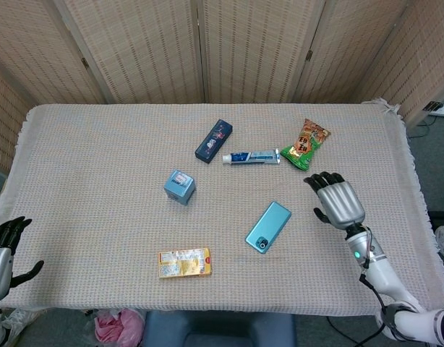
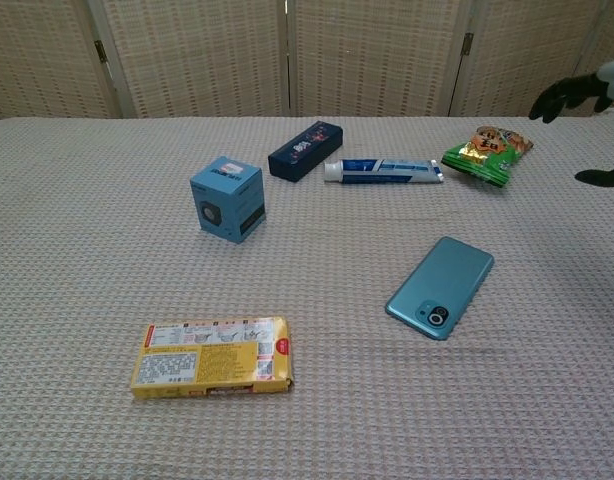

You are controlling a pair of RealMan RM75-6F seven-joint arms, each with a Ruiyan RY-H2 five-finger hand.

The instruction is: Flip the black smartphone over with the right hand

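Note:
The smartphone [image 1: 268,226] [image 2: 441,287] lies flat on the woven cloth, teal back up, its camera lens at the near right corner. My right hand [image 1: 336,199] [image 2: 585,110] hovers to the right of it with fingers spread, holding nothing and well apart from the phone; the chest view catches only its dark fingertips at the right edge. My left hand [image 1: 3,249] hangs open beyond the table's left front corner, seen only in the head view.
A blue cube box [image 1: 179,186] [image 2: 228,198], a dark blue box [image 1: 213,140] [image 2: 306,150], a toothpaste tube [image 1: 251,157] [image 2: 383,171] and a green snack bag [image 1: 306,144] [image 2: 486,153] lie behind the phone. A yellow box [image 1: 184,262] [image 2: 211,356] sits near the front edge.

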